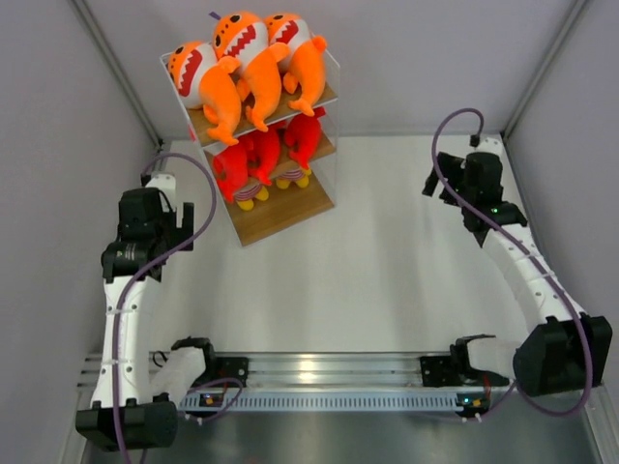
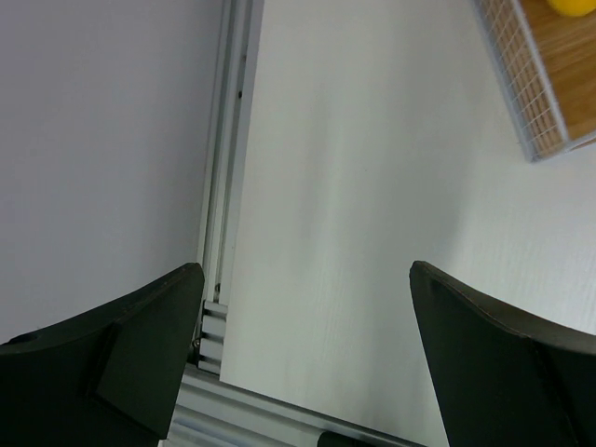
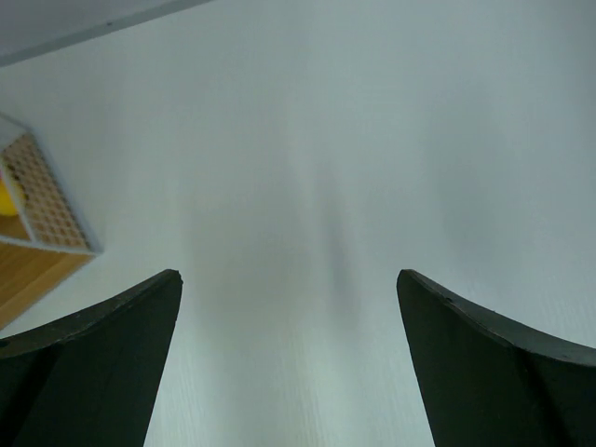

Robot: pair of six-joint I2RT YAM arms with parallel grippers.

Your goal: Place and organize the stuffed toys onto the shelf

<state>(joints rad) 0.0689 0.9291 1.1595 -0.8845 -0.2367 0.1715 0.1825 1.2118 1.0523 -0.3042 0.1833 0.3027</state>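
Note:
The shelf stands at the back left of the white table. Three orange sharks lie side by side on its top board. Three red sharks sit on the middle board, with yellow feet showing below them. My left gripper hovers left of the shelf, open and empty. My right gripper is at the back right, open and empty. A corner of the shelf shows in the left wrist view and in the right wrist view.
Grey enclosure walls close in the table on the left, back and right. An aluminium rail runs along the near edge between the arm bases. Another rail runs along the table's left edge by the wall.

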